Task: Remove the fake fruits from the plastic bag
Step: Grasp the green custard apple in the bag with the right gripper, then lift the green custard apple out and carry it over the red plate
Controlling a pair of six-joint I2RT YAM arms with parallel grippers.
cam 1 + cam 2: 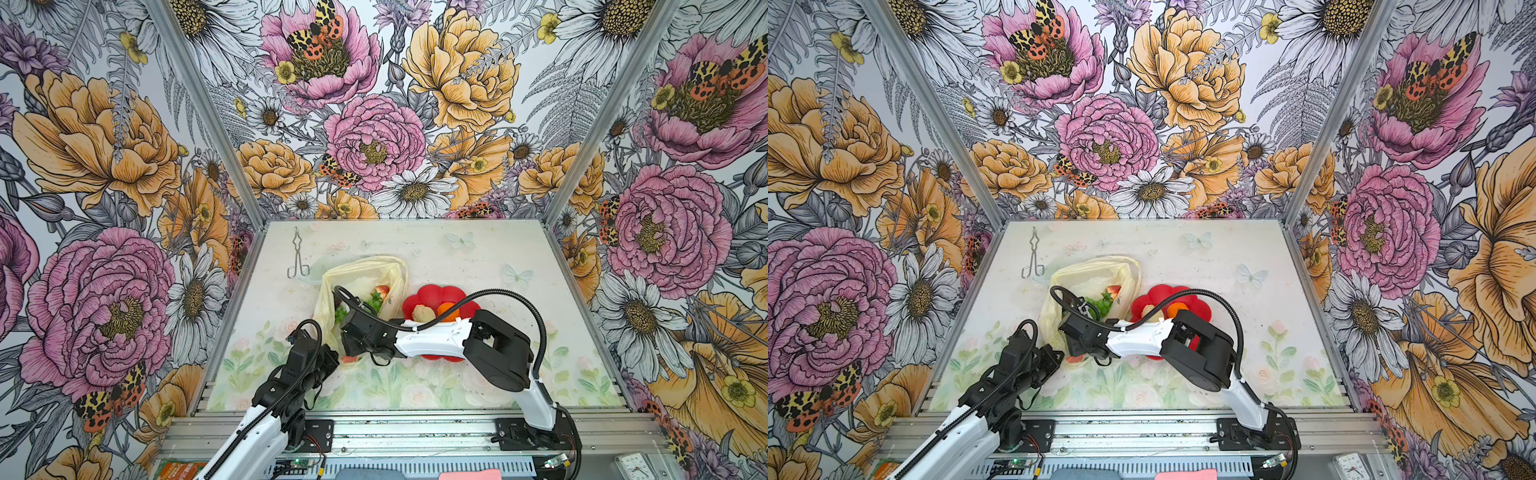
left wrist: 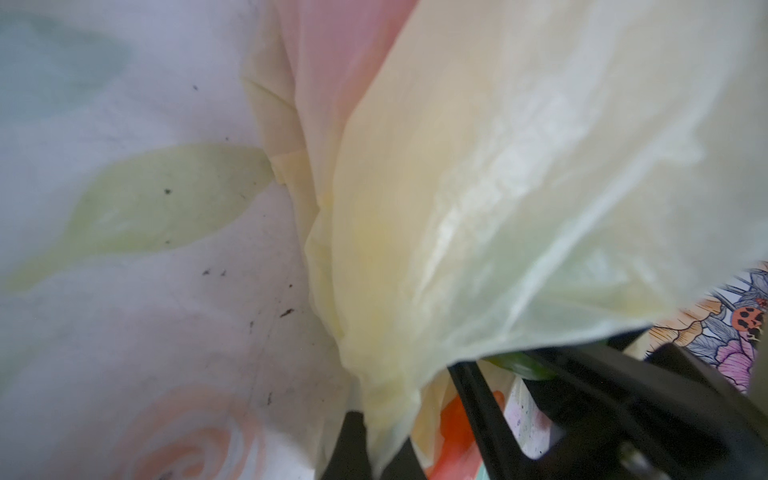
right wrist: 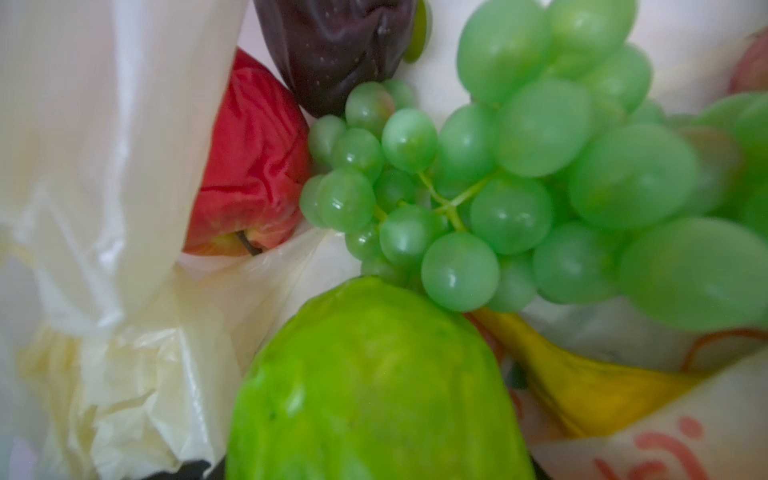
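The plastic bag (image 1: 361, 272) (image 1: 1092, 272) lies open at mid-table. My left gripper (image 1: 330, 357) (image 2: 374, 457) is shut on the bag's near edge (image 2: 498, 187) and holds the film pinched. My right gripper (image 1: 351, 322) reaches into the bag's mouth. In the right wrist view the green round fruit (image 3: 374, 386) fills the space between the jaws, with the black fingers tight against both its sides. Beyond it lie the green grape bunch (image 3: 519, 187), red apple (image 3: 253, 166), dark brown fruit (image 3: 332, 45) and banana (image 3: 582, 382). A strawberry (image 1: 381, 291) shows in the bag.
A red flower-shaped plate (image 1: 436, 295) stands right of the bag, partly under my right arm, holding a cream piece (image 1: 423, 313) and an orange (image 1: 449, 309). Metal tongs (image 1: 298, 257) lie at the back left. Flowered walls close in three sides.
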